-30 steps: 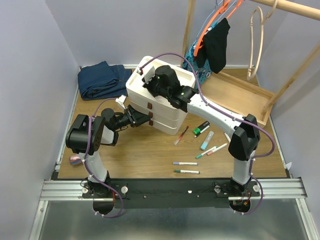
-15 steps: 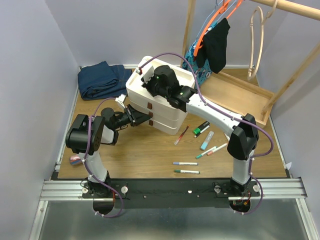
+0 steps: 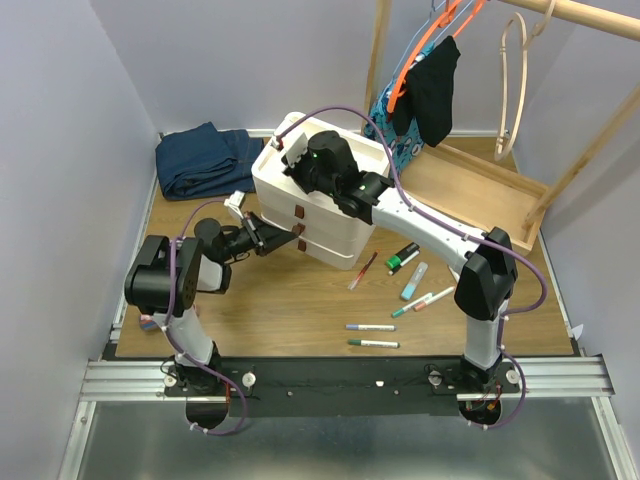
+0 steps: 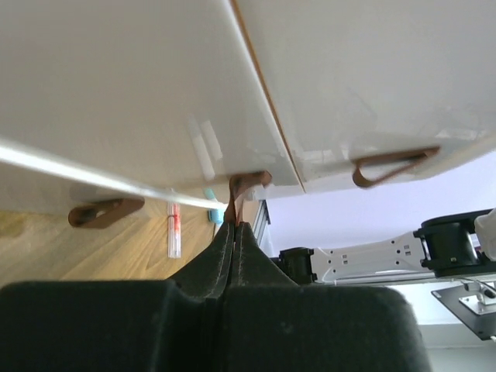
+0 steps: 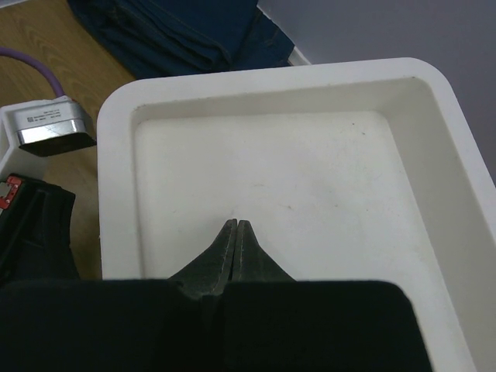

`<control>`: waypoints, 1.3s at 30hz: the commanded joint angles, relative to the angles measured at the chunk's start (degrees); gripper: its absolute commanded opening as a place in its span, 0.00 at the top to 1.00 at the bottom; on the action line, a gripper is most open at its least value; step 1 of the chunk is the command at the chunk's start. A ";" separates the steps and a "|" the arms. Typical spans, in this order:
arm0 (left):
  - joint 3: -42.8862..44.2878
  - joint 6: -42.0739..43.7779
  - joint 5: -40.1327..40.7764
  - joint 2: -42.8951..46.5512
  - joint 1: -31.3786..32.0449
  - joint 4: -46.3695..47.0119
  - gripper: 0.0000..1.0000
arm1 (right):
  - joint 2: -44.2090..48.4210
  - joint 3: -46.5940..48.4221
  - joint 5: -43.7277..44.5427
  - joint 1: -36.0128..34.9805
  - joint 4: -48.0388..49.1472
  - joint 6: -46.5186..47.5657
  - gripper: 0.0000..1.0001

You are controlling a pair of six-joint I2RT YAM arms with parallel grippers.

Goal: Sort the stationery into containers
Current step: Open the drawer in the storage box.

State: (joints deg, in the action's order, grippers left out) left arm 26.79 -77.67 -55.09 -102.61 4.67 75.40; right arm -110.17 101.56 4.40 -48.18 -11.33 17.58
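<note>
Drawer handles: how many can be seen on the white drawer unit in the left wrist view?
3: one at lower left, one in the middle pinched by the left end effector, one at right. Others may sit outside the frame.

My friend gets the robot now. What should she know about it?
Left tool: shut on the middle drawer handle of the white drawer stack; drawer looks barely open, if at all.
Right tool: shut, empty, pressing down in the stack's top tray.
Nothing sorted yet: the tray is bare. The red pen, black-green marker and the slim capped markers lie on the table.
Left to do: pull the drawer out, then put every piece away.
</note>
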 commanded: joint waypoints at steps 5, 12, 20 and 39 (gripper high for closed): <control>-4.99 6.03 -3.09 15.58 -2.29 4.26 1.00 | -5.05 -4.17 0.17 -0.60 -12.05 1.05 0.99; -8.93 21.40 -1.43 30.43 -2.29 -19.02 1.00 | -5.84 -3.83 0.17 -0.60 -12.13 1.49 0.99; -14.74 32.67 3.05 52.84 -2.29 -41.01 1.00 | -6.64 -3.12 0.87 -0.60 -11.78 2.63 0.99; -2.10 44.87 7.54 54.88 -2.38 -81.77 1.00 | -4.79 -5.40 1.57 -0.60 -11.61 3.95 0.99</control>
State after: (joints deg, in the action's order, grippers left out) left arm 19.99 -38.57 -49.91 -47.68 2.35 8.01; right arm -110.93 101.12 5.15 -48.45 -8.88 21.58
